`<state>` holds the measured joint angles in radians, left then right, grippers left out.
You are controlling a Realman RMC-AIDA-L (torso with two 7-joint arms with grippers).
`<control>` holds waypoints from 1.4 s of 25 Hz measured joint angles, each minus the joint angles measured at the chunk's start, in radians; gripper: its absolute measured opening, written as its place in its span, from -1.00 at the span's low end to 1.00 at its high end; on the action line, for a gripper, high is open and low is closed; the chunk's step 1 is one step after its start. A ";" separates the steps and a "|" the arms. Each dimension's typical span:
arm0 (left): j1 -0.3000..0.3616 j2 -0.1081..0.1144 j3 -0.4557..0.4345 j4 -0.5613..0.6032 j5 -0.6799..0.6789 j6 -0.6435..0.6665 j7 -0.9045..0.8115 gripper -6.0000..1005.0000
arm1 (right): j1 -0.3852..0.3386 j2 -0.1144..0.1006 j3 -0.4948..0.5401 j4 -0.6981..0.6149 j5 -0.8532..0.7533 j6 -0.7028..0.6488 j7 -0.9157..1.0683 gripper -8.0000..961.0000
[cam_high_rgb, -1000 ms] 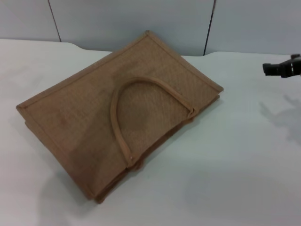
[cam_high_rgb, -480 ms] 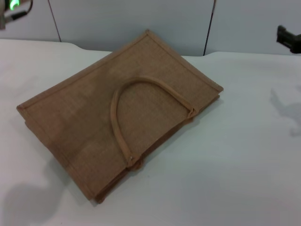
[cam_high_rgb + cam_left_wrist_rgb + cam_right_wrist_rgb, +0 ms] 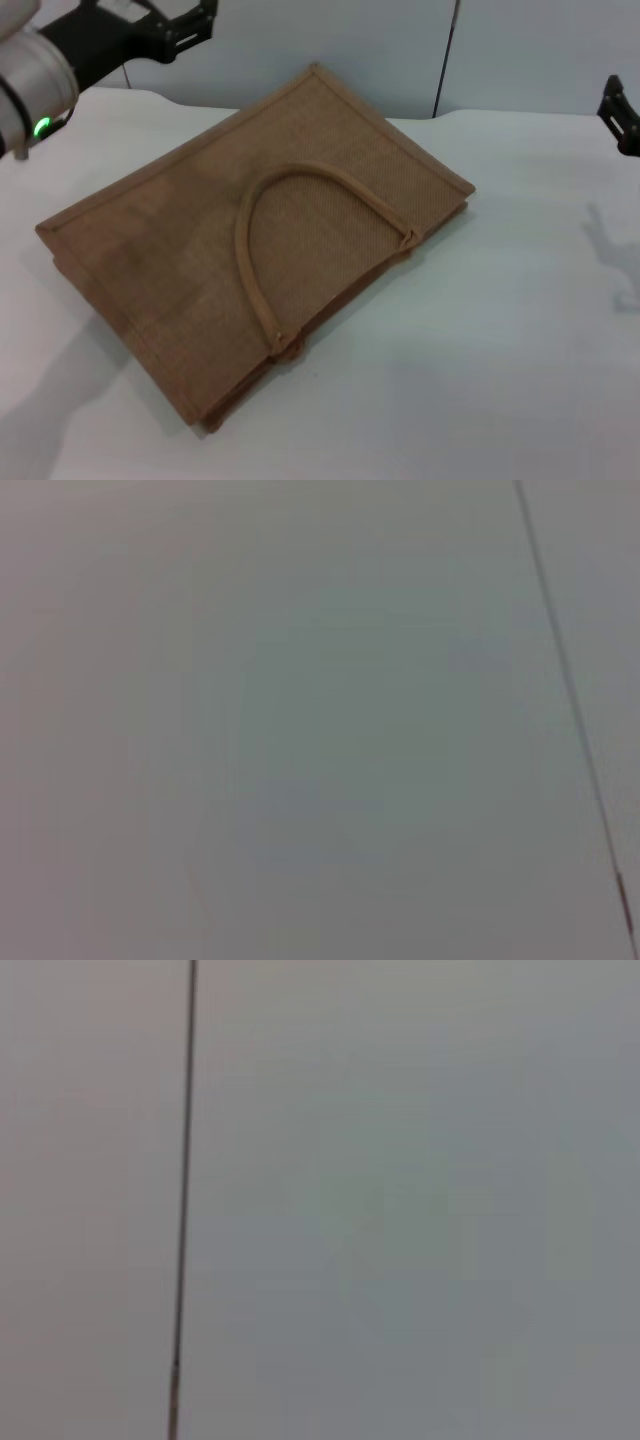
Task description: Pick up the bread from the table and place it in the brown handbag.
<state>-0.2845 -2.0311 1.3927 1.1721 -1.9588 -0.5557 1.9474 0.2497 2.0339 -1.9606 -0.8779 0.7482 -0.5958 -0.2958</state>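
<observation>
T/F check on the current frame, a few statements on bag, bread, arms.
1. The brown handbag lies flat on the table. True.
2. The bread sits on the table next to the handbag. False: no bread shows in any view.
3. The left gripper is up at the far left corner of the head view, clear of the handbag. True.
4. The right gripper is clamped on the handbag's handle. False: it is at the right edge of the head view, well away from the bag, and only partly in view.
5. The handbag stands upright with its mouth open upward. False: it lies on its side, one handle resting on its top face.
</observation>
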 joint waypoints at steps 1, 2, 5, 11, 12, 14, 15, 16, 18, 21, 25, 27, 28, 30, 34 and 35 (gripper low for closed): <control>-0.010 -0.001 0.000 -0.099 -0.152 -0.031 0.156 0.64 | 0.039 0.001 -0.032 0.108 0.001 -0.085 0.057 0.71; -0.010 -0.001 0.000 -0.099 -0.152 -0.031 0.156 0.63 | 0.039 0.001 -0.032 0.108 0.001 -0.085 0.057 0.71; -0.036 -0.001 -0.001 -0.259 -0.326 -0.114 0.370 0.61 | 0.106 0.001 -0.072 0.261 0.001 -0.164 0.166 0.71; -0.088 -0.001 -0.004 -0.483 -0.473 -0.219 0.594 0.48 | 0.188 0.002 -0.106 0.443 0.001 -0.196 0.342 0.71; -0.094 -0.001 -0.005 -0.503 -0.481 -0.225 0.604 0.45 | 0.189 0.002 -0.108 0.448 0.001 -0.196 0.343 0.71; -0.105 -0.001 -0.009 -0.539 -0.495 -0.235 0.623 0.42 | 0.193 0.002 -0.110 0.459 0.001 -0.193 0.341 0.71; -0.108 -0.001 -0.009 -0.548 -0.499 -0.238 0.629 0.42 | 0.197 0.002 -0.110 0.469 0.001 -0.191 0.340 0.71; -0.112 -0.001 -0.010 -0.562 -0.503 -0.240 0.634 0.43 | 0.201 0.002 -0.110 0.478 0.001 -0.190 0.339 0.71; -0.116 -0.001 -0.010 -0.572 -0.506 -0.241 0.639 0.43 | 0.206 0.002 -0.110 0.492 0.002 -0.189 0.339 0.71; -0.115 -0.001 -0.011 -0.574 -0.508 -0.242 0.647 0.43 | 0.209 0.002 -0.112 0.498 0.001 -0.189 0.339 0.71; -0.116 -0.001 -0.011 -0.575 -0.510 -0.244 0.648 0.43 | 0.220 0.002 -0.113 0.513 -0.002 -0.189 0.339 0.71; -0.116 -0.001 -0.011 -0.576 -0.510 -0.243 0.649 0.43 | 0.232 0.002 -0.113 0.527 -0.005 -0.189 0.338 0.71; -0.116 -0.001 -0.011 -0.576 -0.510 -0.241 0.649 0.43 | 0.238 0.002 -0.113 0.536 -0.005 -0.189 0.336 0.71; -0.116 -0.001 -0.012 -0.578 -0.511 -0.238 0.649 0.43 | 0.253 0.002 -0.113 0.558 -0.005 -0.186 0.332 0.71; -0.113 -0.001 -0.023 -0.581 -0.511 -0.235 0.650 0.43 | 0.296 0.002 -0.116 0.594 -0.008 -0.136 0.310 0.71; -0.112 0.000 -0.025 -0.584 -0.512 -0.235 0.650 0.43 | 0.304 0.002 -0.116 0.595 -0.008 -0.113 0.298 0.71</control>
